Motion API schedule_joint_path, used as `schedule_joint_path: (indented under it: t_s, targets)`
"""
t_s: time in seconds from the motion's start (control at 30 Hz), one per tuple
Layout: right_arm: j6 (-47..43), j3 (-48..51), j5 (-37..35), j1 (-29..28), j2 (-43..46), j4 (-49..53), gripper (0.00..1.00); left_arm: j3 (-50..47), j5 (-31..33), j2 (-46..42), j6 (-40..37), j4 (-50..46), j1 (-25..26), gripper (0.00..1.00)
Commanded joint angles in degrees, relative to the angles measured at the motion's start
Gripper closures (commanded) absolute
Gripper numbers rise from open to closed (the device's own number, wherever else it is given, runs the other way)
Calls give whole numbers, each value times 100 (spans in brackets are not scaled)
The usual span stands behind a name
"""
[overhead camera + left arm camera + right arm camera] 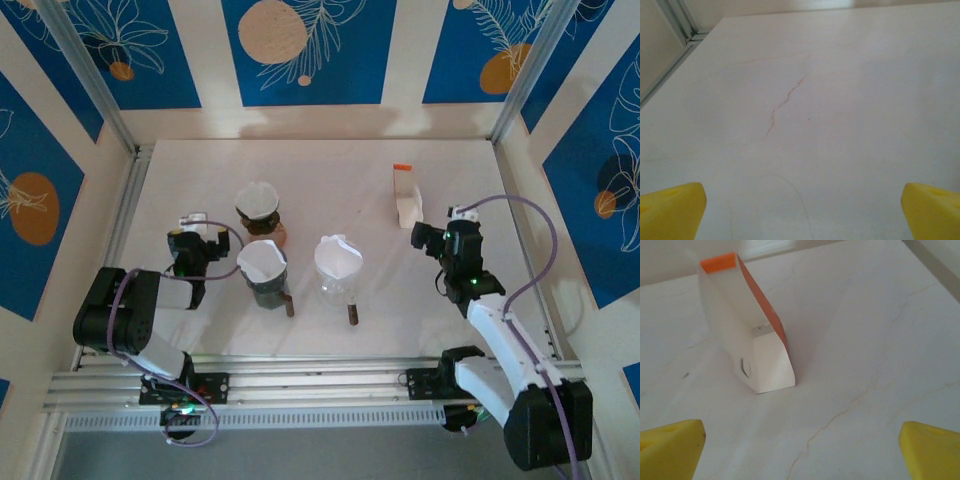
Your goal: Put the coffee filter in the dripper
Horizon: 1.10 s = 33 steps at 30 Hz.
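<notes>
Sitting in open cups at mid-table, white paper filters (pixel 338 255) show from above in three places: the clear dripper (pixel 340 285), the dark dripper (pixel 268 292) to its left, and the far dripper (pixel 272 232) on a brown base. Each cup seems to hold paper, so the task reads as done or close to it. How well each filter is seated cannot be told.

A white wedge-shaped holder (pixel 405 200) (pixel 730 335) with an orange top stands upright on the table (pixel 330 170), right of the cups. Its long axis runs from near to far. Whether loose filters remain in it cannot be told.

The holder lies just ahead of the right claw (pixel 427 236) (pixel 802 447) and slightly to its left, roughly in line with that arm's reach. Of the two arms, the right one is also nearer the clear dripper. The right claw is raised and released, its jaws wide and empty.

The left claw (pixel 195 224) (pixel 802 212) rests just beside the dark dripper on its left. It points at bare table toward the far wall, its jaws likewise wide and empty. Both arms reach forward over the table.
</notes>
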<state>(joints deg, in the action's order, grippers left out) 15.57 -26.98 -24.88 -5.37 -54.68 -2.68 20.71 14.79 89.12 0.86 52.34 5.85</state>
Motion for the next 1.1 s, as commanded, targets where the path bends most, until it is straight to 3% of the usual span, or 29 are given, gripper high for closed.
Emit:
schedule_joint_path:
  t_s: [0.0, 0.27, 0.33, 0.43, 1.07]
  targets:
    - [-509, 86, 682, 310, -807, -1838, 1, -51, -143, 61, -139, 387, -66, 0]
    - [-503, 375, 1018, 573, -2785, -4024, 1, -50, -147, 53, -130, 367, -66, 0]
    - [-751, 204, 1224, 451, -3119, -4054, 1, -45, -144, 53, -135, 360, -66, 0]
    - [-855, 427, 1573, 493, -3316, -4680, 1, -23, -137, 62, -130, 332, -73, 0]
    - [-885, 382, 1443, 444, -3256, -4486, 1, -32, -144, 68, -127, 347, -66, 0]
